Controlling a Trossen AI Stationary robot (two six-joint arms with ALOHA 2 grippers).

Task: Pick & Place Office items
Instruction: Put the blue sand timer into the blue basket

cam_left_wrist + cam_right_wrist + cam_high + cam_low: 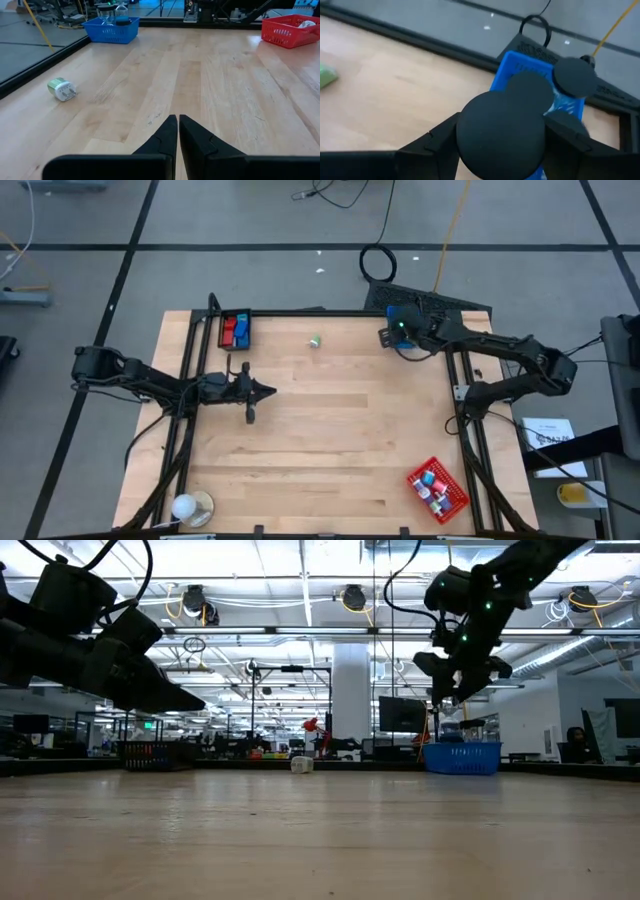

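My right gripper hangs over the blue tray at the table's far right corner, shut on a black round item. More black discs show below it in the tray. A small green-and-white item lies alone on the wood near the far edge, also seen in the left wrist view. My left gripper waits shut above the table's left middle, its fingertips closed together and touching nothing. My right gripper pinches the black round item between its two fingers, one on each side of its rim. The fingers come from above, pointing down. The item is lifted clear, held over the blue tray.
A black tray with red and blue items sits at the far left. A red tray holding several small items stands near the right front corner. A round white and tan object lies at the near left corner. Bare wood fills the middle.
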